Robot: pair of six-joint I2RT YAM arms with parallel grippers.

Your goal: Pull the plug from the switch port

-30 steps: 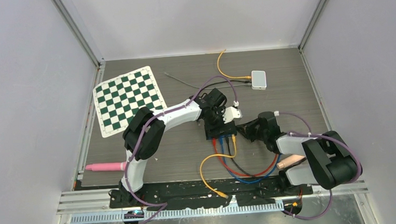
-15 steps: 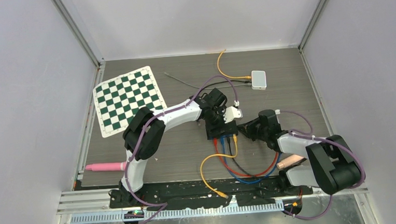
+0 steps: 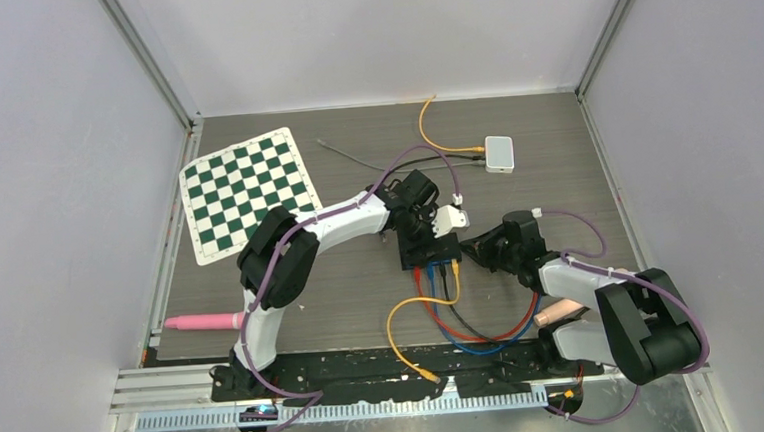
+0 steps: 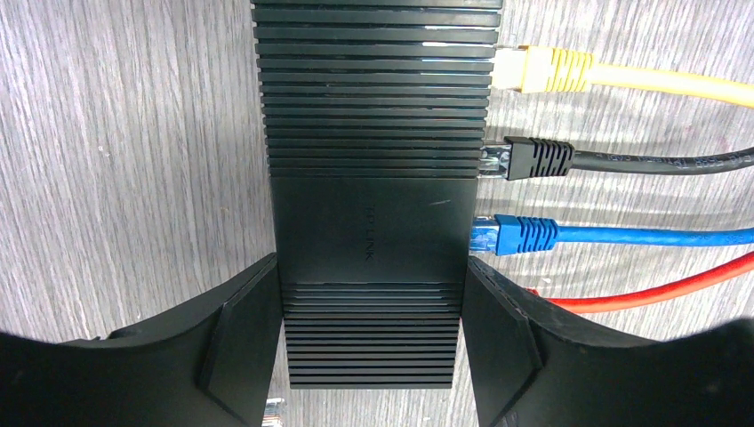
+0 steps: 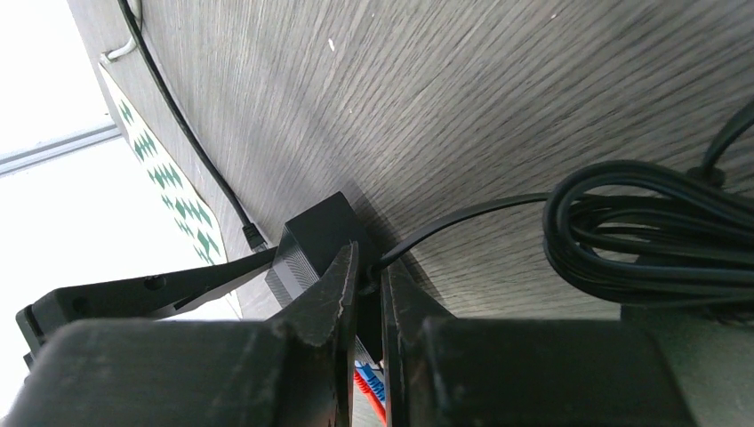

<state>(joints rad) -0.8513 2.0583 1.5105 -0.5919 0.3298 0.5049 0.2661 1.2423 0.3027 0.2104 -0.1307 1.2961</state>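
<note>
Right arm (image 3: 582, 282) shifted; switch (image 4: 373, 222) on grey wood-grain table (image 3: 364, 307), pale walls (image 3: 46, 196).

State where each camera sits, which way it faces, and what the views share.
Top external: above and behind the bases, looking down at the table; left arm and right arm show, reaching the switch.
Left wrist: directly over the switch, looking down; the left gripper clamps the switch's sides.
Right wrist: low over the table, looking toward the checkerboard; the right gripper pinches the black cord.
Shared: all three show the switch.
</note>
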